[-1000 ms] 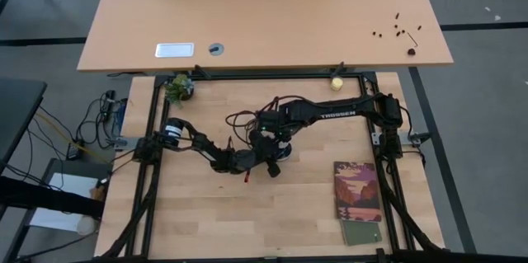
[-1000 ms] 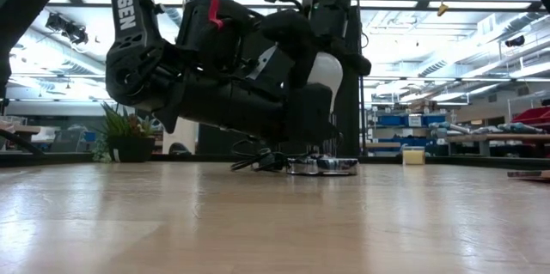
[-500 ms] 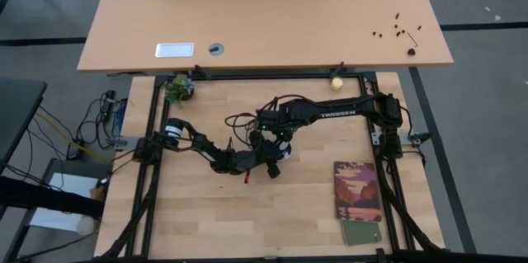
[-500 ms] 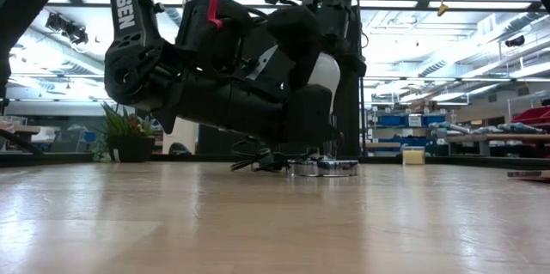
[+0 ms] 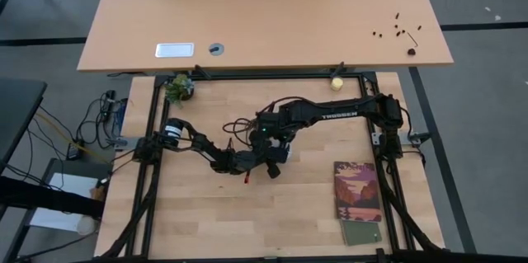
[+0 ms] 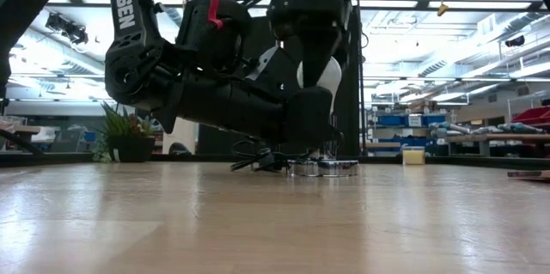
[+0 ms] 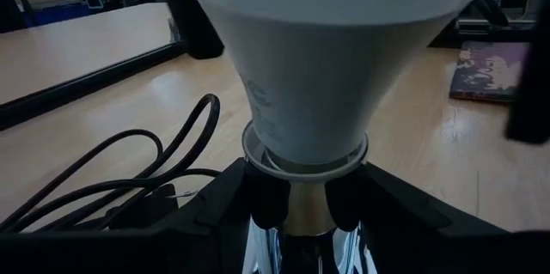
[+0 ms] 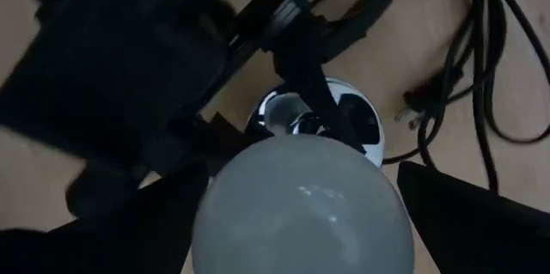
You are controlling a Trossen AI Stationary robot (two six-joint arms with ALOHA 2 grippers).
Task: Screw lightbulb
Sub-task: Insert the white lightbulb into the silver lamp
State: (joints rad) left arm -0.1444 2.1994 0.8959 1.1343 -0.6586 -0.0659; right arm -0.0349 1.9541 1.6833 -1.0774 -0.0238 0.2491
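You had the lightbulb point(image 7: 309, 68) standing upright near the middle of the table point(image 5: 206, 222), a white pear-shaped bulb narrowing to a pale collar seated in the shiny silver socket point(image 6: 323, 167), whose black cord point(image 7: 129, 171) curled away across the wood. Your left gripper point(image 7: 301, 201) came in low beside it with its two fingers pressed against the socket's chrome neck just under the collar, so it was closed on the socket. Your right gripper point(image 8: 296, 214) hung straight above, its dark fingers point(image 8: 468, 214) flanking the bulb's round dome on both sides, though you could not tell from any view whether they actually touched the glass. The overhead view only gave you the two arms meeting over that spot, with the booklet point(image 5: 358, 190) lying well apart toward the right arm's side and a small plant point(image 5: 178, 88) at the far left corner; the table-level view alone showed the socket disc flat on the wood
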